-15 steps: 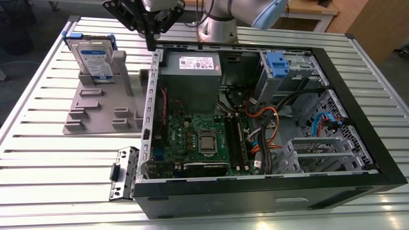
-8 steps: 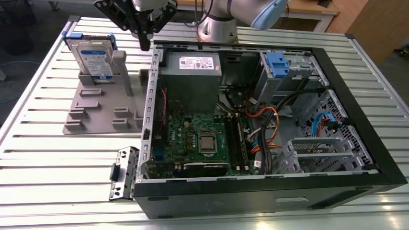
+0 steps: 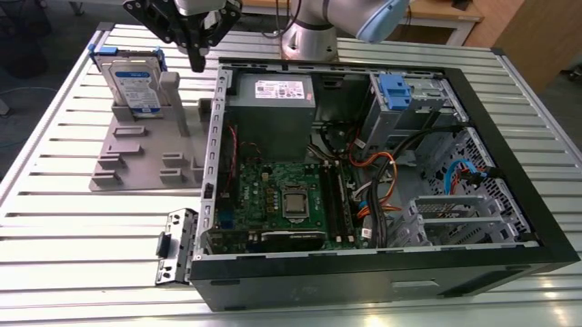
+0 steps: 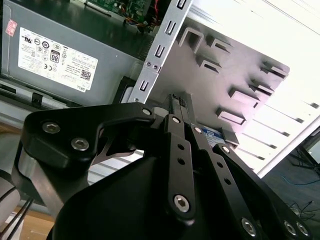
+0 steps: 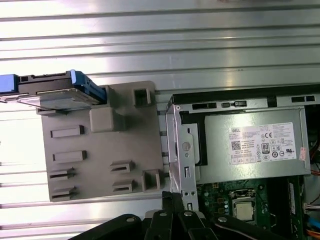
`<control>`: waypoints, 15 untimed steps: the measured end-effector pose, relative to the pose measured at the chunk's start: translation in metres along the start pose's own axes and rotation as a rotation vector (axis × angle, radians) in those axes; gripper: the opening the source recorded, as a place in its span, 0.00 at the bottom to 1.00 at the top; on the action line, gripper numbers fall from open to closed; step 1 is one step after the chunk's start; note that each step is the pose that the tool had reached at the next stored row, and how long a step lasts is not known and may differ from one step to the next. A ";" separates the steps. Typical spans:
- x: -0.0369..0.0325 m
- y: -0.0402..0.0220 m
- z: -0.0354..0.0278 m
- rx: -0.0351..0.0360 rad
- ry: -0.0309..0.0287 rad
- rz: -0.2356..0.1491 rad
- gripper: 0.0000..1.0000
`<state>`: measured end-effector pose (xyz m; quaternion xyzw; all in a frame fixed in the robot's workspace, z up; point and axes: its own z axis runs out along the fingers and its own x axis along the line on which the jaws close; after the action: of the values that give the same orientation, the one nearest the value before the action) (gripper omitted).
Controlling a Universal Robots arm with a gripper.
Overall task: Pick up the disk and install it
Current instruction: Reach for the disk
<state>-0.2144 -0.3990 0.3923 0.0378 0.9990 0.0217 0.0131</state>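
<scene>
Nothing lifted yet: disk in its stand, install not begun.
Nearest me, the open computer case (image 3: 364,289) holds the power supply (image 3: 270,102) and the drive cage (image 3: 414,109), then the motherboard, no disk in it that I can see. Beside the case, the disk (image 3: 135,82) stands upright in the grey stand (image 3: 136,160); my gripper (image 3: 195,67) hangs near it, clenched on nothing.

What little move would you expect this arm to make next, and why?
Probably a short sideways shift toward the exterior view's left, to bring the gripper over the disk. The disk stands upright in the grey holder, untouched. The gripper hangs empty and shut beside it, above the space between the disk and the computer case.
</scene>
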 end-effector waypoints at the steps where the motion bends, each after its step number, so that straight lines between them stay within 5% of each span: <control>1: 0.0013 -0.0001 0.0000 -0.0001 -0.0001 0.000 0.10; 15: 0.0215 -0.0016 0.0000 0.0000 0.0000 0.000 0.10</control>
<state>-0.2359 -0.3989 0.3917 0.0378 0.9990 0.0217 0.0131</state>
